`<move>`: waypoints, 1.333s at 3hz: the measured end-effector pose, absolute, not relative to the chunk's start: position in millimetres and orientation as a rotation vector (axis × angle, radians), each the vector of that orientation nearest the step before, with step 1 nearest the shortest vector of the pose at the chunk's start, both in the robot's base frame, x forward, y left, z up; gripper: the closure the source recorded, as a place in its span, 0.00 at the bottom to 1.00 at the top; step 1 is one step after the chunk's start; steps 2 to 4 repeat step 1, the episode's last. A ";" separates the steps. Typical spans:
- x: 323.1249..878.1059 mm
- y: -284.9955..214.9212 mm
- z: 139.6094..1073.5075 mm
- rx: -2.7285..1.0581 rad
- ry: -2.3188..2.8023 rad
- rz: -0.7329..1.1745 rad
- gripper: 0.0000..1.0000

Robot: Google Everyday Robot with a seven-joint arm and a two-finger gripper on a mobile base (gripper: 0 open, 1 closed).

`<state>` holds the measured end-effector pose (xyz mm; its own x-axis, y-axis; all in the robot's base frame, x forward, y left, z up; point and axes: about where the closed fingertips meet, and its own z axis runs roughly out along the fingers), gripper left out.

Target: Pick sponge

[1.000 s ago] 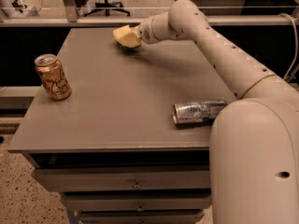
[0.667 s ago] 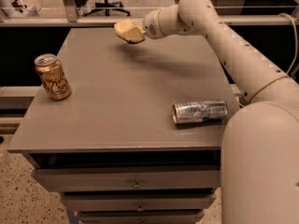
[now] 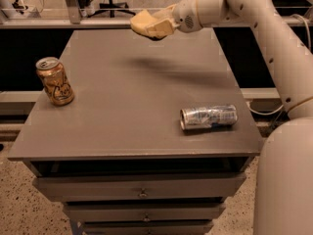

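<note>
The fingers [image 3: 161, 29] are closed on the sponge [image 3: 139, 21], with the pale foam sticking out past their tips towards the left. The gripper [image 3: 152, 26] hangs in the air above the far edge of the worktop [image 3: 122, 106], and the sponge touches nothing but the fingers. A soft shadow [image 3: 161, 65] on the grey surface below shows it is clear of the worktop.

The step in hand looks like the lift, and it seems almost finished. Foam gives under pressure, so a firm, even squeeze suits it. Too light a squeeze could let the block slide out, and a twist could roll it between the pads. Much of the sponge overhangs the tips, so a slow, straight rise without a swing of the wrist is the safer way.

The arm [image 3: 264, 28] reaches in from the right, across the back of the worktop. The gold can [image 3: 55, 81] stands upright at the left edge. The silver can [image 3: 209, 117] lies on its side near the right front. Both are well apart from the gripper, so neither should get in the way of the lift.
</note>
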<state>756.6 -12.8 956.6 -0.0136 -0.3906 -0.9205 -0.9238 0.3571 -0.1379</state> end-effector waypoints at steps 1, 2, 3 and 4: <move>756.2 -11.2 955.4 -1.212 1.599 0.657 1.00; 756.2 -11.2 955.4 -1.212 1.599 0.657 1.00; 756.2 -11.2 955.4 -1.212 1.599 0.657 1.00; 756.2 -11.2 955.4 -1.212 1.599 0.657 1.00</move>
